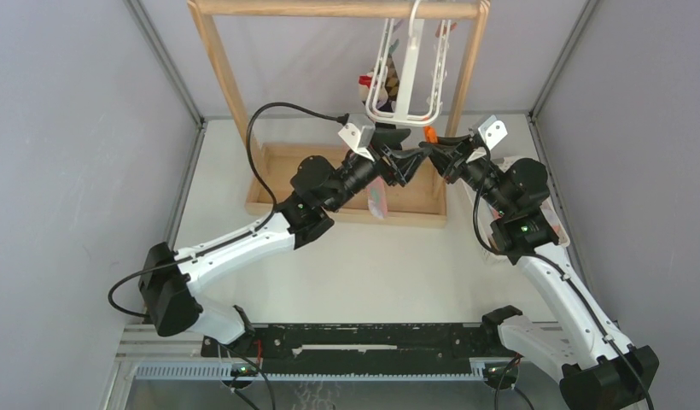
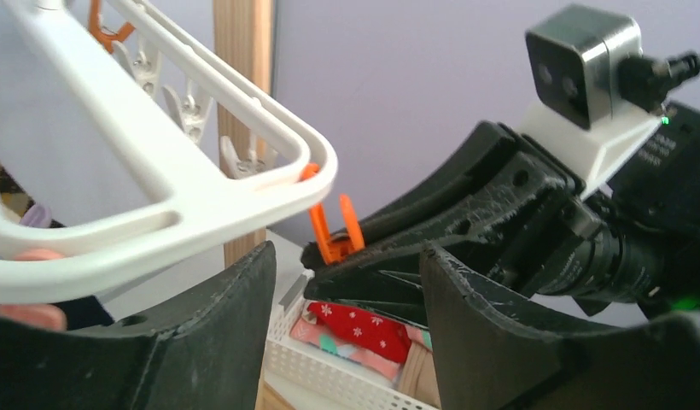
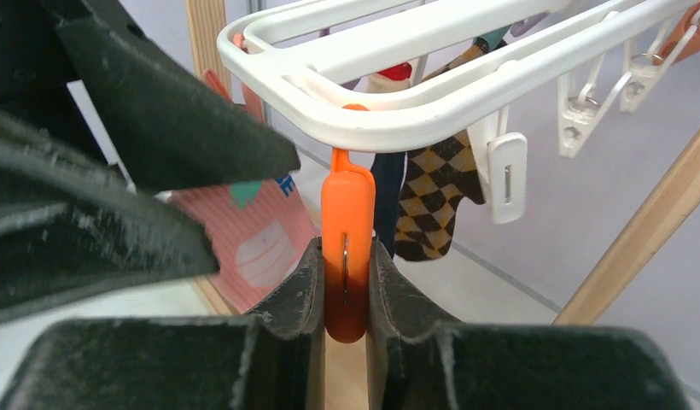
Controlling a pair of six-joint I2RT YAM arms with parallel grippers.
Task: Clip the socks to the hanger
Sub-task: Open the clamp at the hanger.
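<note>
The white hanger hangs by its hook from the wooden rack. My right gripper is shut on an orange clip that dangles from the hanger's near corner; the clip also shows in the top view. My left gripper is open and empty, facing the right gripper just below the hanger frame. An argyle sock and a dark sock hang from the hanger. A pink sock with teal hangs beside the left fingers; what holds it is hidden. A red snowflake sock lies in the basket.
The tall wooden rack stands on its base at the back, its post close behind the hanger. A white slatted basket with several socks sits under the right arm. White clips dangle along the hanger. Grey walls enclose the table.
</note>
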